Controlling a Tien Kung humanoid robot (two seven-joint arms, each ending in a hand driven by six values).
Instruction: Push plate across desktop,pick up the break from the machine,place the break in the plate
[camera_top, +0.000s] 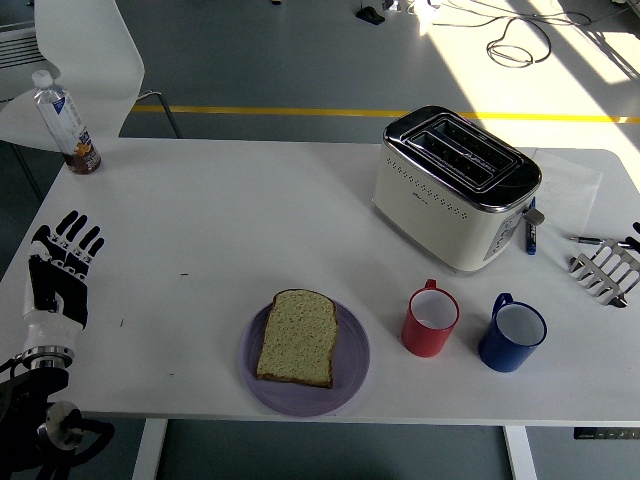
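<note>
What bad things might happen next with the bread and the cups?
The plate holding the bread sits near the table's front edge; a push that way might tip it off. The red cup stands right beside the plate, so a sideways push might knock it into the blue cup.

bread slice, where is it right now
In the head view the bread lies on the purple plate near the table's front edge, left of the red mug.

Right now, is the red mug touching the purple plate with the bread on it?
Apart. The head view shows a strip of white table between the red mug and the rim of the purple plate.
</note>
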